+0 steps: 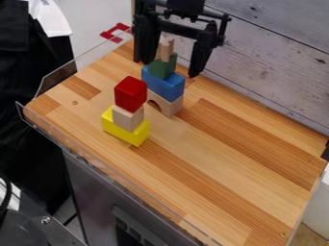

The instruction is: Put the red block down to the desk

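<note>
At the top of the camera view the black gripper [171,68] stands open, its fingers spread on either side of the upper part of the rear block tower. The red block [130,94] rests on a plain wooden block [127,118], which stands on a yellow block [125,130]. This stack is on the wooden desk [218,158], in front and to the left of the gripper. Nothing grips the red block, and its underside is hidden.
Just behind the red block's stack, a second tower has a wooden arch [171,105], a blue block [163,83], a green piece [163,67] and a small wooden piece [166,49]. Clear low walls edge the desk; a plank wall [276,62] rises behind.
</note>
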